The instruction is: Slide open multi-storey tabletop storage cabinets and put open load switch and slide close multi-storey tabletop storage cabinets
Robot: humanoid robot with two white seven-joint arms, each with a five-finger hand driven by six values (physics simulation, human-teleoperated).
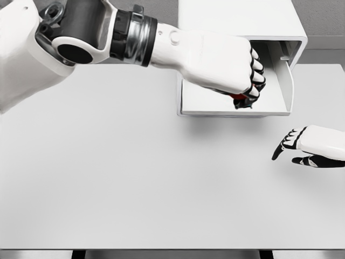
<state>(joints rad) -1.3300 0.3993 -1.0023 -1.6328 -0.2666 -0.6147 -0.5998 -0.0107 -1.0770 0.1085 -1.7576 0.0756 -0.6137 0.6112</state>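
A white storage cabinet stands at the back of the table, and its drawer is pulled out toward me. My left hand reaches over the drawer from the upper left, its fingers curled around a small red and black object, the load switch, which is mostly hidden under the fingers. The hand holds it just above the inside of the drawer. My right hand hovers low over the table at the right edge, fingers relaxed and spread, holding nothing.
The white table stretches wide in front of the cabinet, its front edge near the bottom of the view. The drawer's right wall stands up beside my left hand.
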